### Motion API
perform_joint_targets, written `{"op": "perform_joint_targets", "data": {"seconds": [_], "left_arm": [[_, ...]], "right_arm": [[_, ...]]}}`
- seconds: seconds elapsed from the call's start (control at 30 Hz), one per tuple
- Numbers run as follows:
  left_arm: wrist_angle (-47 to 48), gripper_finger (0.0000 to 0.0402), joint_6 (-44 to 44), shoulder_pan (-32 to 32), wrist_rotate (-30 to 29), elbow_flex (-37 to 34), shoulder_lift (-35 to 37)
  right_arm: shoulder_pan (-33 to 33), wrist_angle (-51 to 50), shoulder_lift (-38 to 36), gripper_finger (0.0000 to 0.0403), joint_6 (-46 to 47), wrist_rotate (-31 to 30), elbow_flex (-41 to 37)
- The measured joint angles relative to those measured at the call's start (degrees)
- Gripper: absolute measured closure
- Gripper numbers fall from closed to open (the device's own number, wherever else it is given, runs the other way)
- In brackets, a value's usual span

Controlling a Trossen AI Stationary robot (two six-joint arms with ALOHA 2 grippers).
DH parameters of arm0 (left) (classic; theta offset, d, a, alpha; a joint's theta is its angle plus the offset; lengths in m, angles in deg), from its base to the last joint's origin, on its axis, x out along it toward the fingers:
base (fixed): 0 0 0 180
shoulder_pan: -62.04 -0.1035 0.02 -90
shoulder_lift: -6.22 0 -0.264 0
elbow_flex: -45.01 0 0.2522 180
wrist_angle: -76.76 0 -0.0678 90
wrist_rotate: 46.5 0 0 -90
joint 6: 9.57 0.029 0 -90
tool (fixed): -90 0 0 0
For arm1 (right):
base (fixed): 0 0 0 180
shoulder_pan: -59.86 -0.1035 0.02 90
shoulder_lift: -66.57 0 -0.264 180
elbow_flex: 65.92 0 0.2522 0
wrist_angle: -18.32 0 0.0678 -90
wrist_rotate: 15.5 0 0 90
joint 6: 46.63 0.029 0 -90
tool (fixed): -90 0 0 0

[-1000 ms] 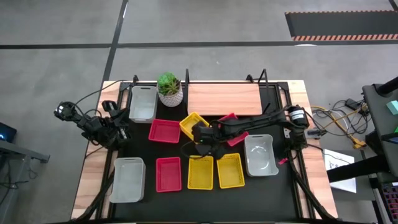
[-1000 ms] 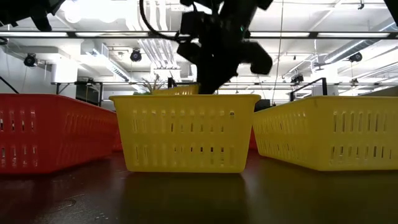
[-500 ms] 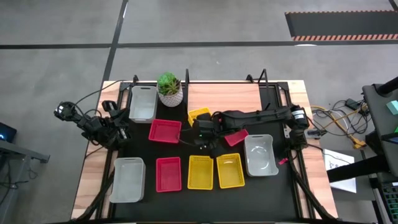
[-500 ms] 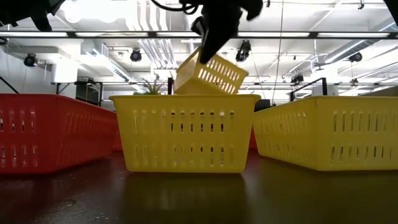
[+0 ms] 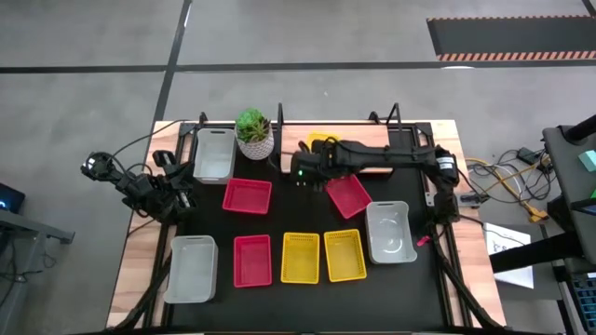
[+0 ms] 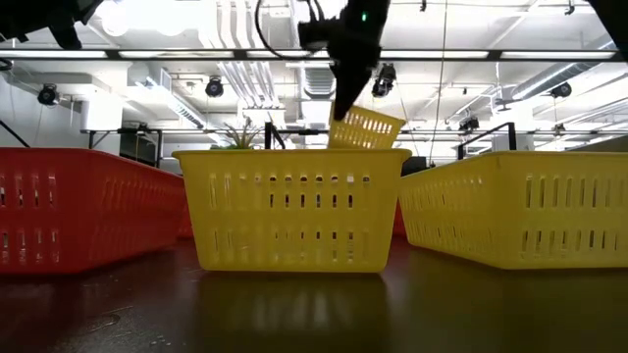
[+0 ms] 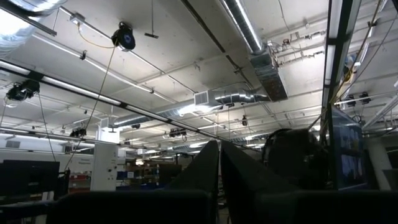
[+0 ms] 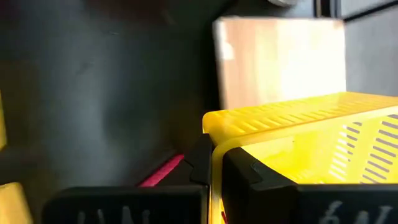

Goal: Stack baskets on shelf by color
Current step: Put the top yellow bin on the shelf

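My right gripper [image 5: 314, 156] is shut on a yellow basket [image 5: 322, 143], held in the air over the left end of the wooden shelf [image 5: 365, 149]. In the low view that basket [image 6: 366, 127] hangs tilted below the gripper [image 6: 345, 96]. On the black tabletop, bottoms down, sit red baskets [image 5: 247, 195] [image 5: 347, 195] [image 5: 251, 259], yellow baskets [image 5: 300, 258] [image 5: 345, 254] and grey-white baskets [image 5: 214, 154] [image 5: 193, 268] [image 5: 389, 231]. My left gripper [image 5: 179, 193] waits at the table's left edge, shut [image 7: 219, 163], pointing up at the ceiling. My right gripper pinches one side wall of the yellow basket at its rim [image 8: 214, 148], one finger [image 8: 200, 163] outside and the other finger [image 8: 244, 171] inside. The fingers slant down from above. The basket hangs tilted, clear of the table and of the shelf.
A white plant pot [image 5: 254, 136] stands just left of the shelf. Black posts [image 5: 280, 115] [image 5: 396, 115] rise at the shelf's far corners. The shelf's right part shows bare wood. Cables trail off the table's right edge [image 5: 503, 181].
My right gripper, still shut on the yellow basket, has carried it from above the middle of the table up and toward the far edge, over the shelf's left end. The wrist has rolled, and the basket has gone from hanging nearly level to hanging tilted.
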Motion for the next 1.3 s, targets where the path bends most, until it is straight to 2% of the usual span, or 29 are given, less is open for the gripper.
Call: {"op": "perform_joint_targets", "data": {"seconds": [0.27, 0.53, 0.83, 1.3], "left_arm": [[0.0, 0.04, 0.0, 0.0, -0.2, 0.0, 0.0], [0.0, 0.04, 0.0, 0.0, -0.2, 0.0, 0.0], [0.0, 0.04, 0.0, 0.0, -0.2, 0.0, 0.0], [0.1, 0.04, 0.0, 0.0, -0.2, 0.0, 0.0]], "right_arm": [[6.5, 10.5, 0.2, 0.0394, -4.3, 1.2, -4.6], [9.0, 19.7, 0.4, 0.0394, -6.0, 4.2, -7.5], [9.1, 21.2, 0.4, 0.0388, -6.0, 4.3, -7.9], [9.1, 21.6, 1.1, 0.0322, -4.9, 4.1, -8.3]]}}
